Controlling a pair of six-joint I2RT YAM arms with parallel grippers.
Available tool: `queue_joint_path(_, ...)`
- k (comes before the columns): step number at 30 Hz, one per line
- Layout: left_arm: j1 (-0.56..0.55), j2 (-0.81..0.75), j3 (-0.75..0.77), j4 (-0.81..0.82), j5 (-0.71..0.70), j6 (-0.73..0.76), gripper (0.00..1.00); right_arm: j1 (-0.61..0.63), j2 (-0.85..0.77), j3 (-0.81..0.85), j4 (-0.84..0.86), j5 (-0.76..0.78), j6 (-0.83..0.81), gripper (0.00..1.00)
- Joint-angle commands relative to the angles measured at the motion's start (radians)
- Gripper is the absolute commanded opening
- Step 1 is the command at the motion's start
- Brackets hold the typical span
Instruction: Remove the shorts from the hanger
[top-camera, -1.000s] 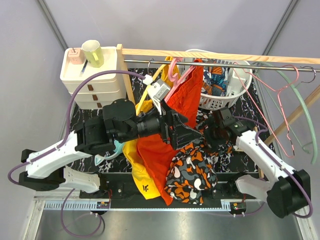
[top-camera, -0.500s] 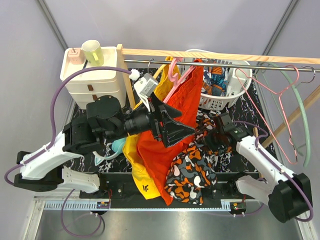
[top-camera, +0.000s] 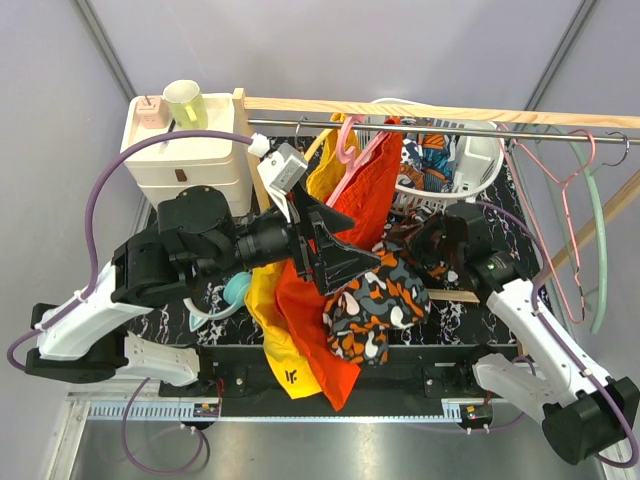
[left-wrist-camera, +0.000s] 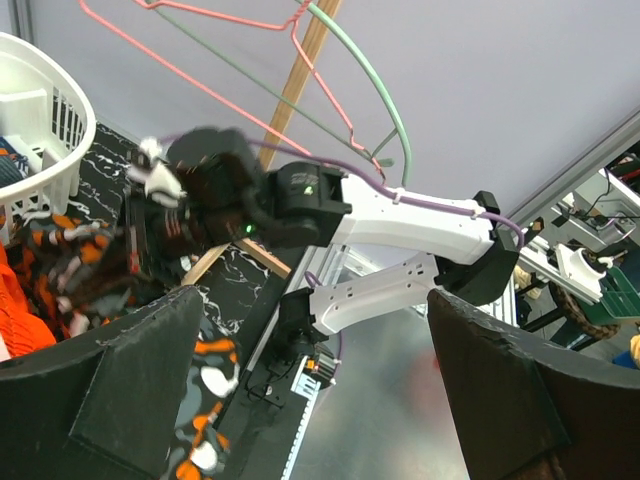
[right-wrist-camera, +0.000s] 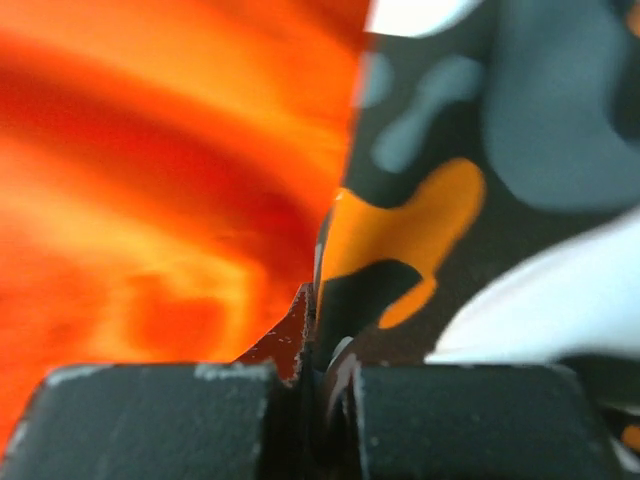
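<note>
Top external view: dark grey blotched shorts (top-camera: 375, 305) hang bunched at the centre of the frame, just beside hanging plain orange-red shorts (top-camera: 365, 195). The right tool (right-wrist-camera: 318, 372) is clamped on the grey shorts' fabric. The left tool (left-wrist-camera: 315, 300) has its fingers spread wide apart, gripping nothing. Blue patterned shorts (top-camera: 435, 155) lie in the white basket (top-camera: 485, 170), upper right.

I see pale grey walls (top-camera: 330, 40) behind a black marbled table (top-camera: 515, 200), a cream drawer unit (top-camera: 180, 160) at its far left corner and a wooden rail (top-camera: 450, 112) across the back
</note>
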Motion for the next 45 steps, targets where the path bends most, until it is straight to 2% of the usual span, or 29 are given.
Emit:
queue_joint_path(1,-0.004,-0.022,0.04,-0.013,-0.009,0.037,0.98,0.0,-0.02,0.042,0.232,0.054,0.027,0.0)
queue_joint_path(5,-0.004,-0.045,0.047,-0.033,-0.024,0.046,0.98,0.0,0.012,-0.046,0.479,0.059,0.118,0.0)
queue_joint_path(8,-0.004,-0.061,0.046,-0.048,-0.036,0.054,0.98,0.001,0.05,-0.058,0.587,0.11,0.077,0.0)
queue_joint_path(13,-0.004,-0.082,0.044,-0.064,-0.065,0.079,0.98,0.0,0.102,-0.006,0.645,0.27,-0.013,0.0)
queue_joint_path(20,-0.004,-0.099,0.061,-0.102,-0.157,0.161,0.98,-0.006,0.219,0.109,0.699,0.372,-0.1,0.0)
queue_joint_path(26,-0.004,-0.105,0.072,-0.157,-0.242,0.238,0.98,-0.041,0.342,0.198,0.782,0.389,-0.189,0.0)
queue_joint_path(30,-0.004,-0.09,0.138,-0.24,-0.321,0.312,0.99,-0.096,0.429,0.261,0.84,0.363,-0.189,0.0)
queue_joint_path(40,-0.004,-0.089,0.069,-0.249,-0.433,0.364,0.99,-0.247,0.73,0.609,0.868,0.237,-0.212,0.0)
queue_joint_path(45,-0.004,-0.059,0.064,-0.226,-0.447,0.407,0.99,-0.278,0.86,0.828,0.837,0.186,-0.224,0.0)
